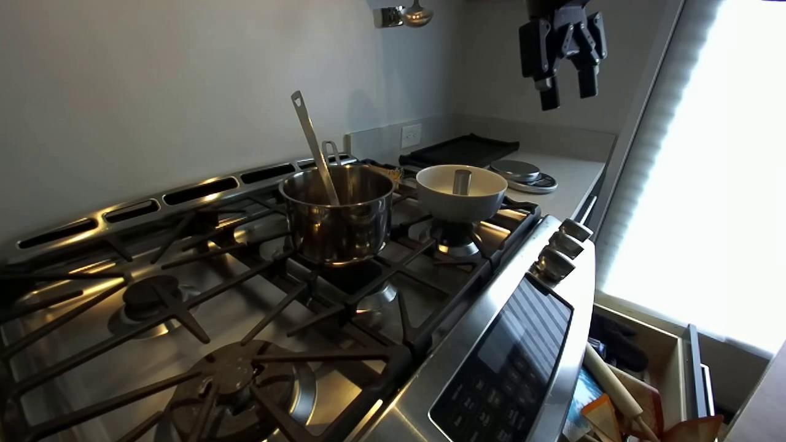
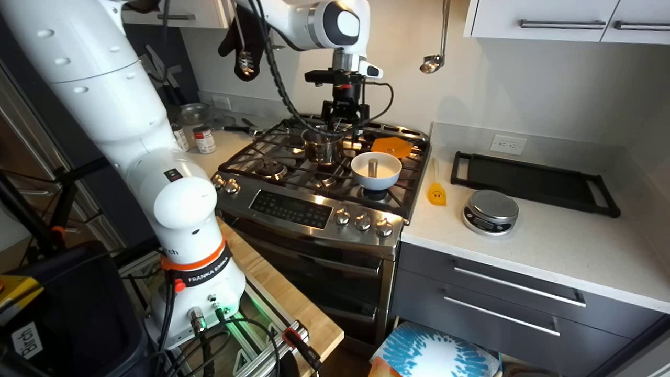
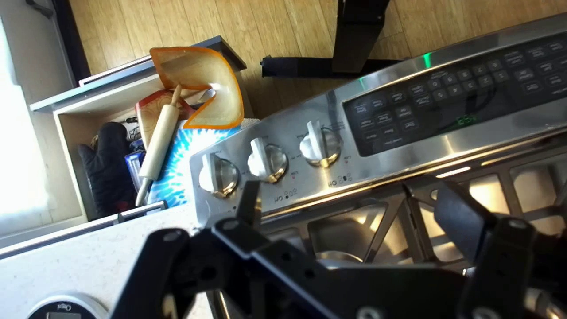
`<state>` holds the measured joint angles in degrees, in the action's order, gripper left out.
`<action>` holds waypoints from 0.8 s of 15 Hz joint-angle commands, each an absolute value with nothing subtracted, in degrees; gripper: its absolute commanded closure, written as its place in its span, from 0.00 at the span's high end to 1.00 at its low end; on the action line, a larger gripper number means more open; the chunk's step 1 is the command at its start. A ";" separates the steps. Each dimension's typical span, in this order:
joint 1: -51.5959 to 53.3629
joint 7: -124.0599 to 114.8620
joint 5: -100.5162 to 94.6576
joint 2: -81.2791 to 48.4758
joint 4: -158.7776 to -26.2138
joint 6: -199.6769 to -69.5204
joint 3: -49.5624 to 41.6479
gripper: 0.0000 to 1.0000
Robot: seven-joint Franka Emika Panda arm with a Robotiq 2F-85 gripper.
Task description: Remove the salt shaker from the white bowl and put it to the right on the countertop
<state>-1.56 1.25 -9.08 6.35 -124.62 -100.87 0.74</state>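
The salt shaker (image 1: 462,182) is a small silver cylinder standing upright inside the white bowl (image 1: 462,205). In an exterior view the shaker (image 2: 372,167) also shows in the bowl (image 2: 376,181), which rests on a stove grate near the right end. The pale countertop (image 2: 555,254) lies right of the stove; it also shows in the wrist view (image 3: 102,252). My gripper (image 1: 568,92) is open and empty, pointing down, in the air above the stove and apart from the bowl. In the wrist view the open fingers (image 3: 354,208) are above stove grates and knobs; the bowl and shaker are not visible there.
A steel pot (image 2: 322,149) with utensils stands left of the bowl. An orange item (image 2: 391,147) lies behind it. A yellow-orange spatula (image 2: 436,192), a round scale (image 2: 491,212) and a black tray (image 2: 531,183) lie on the countertop. A drawer (image 3: 128,133) below stands open.
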 commanded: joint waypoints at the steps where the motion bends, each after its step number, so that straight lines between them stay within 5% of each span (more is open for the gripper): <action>1: -1.90 5.68 -11.31 -6.56 -113.05 -102.13 -0.81 1.00; 8: -1.53 5.28 -7.15 -11.77 -109.80 -105.48 -0.69 1.00; 12: -1.65 3.76 -6.93 -10.74 -115.33 -125.61 -0.69 1.00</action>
<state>-1.67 4.24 -7.17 -11.64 -110.94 -114.90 -0.52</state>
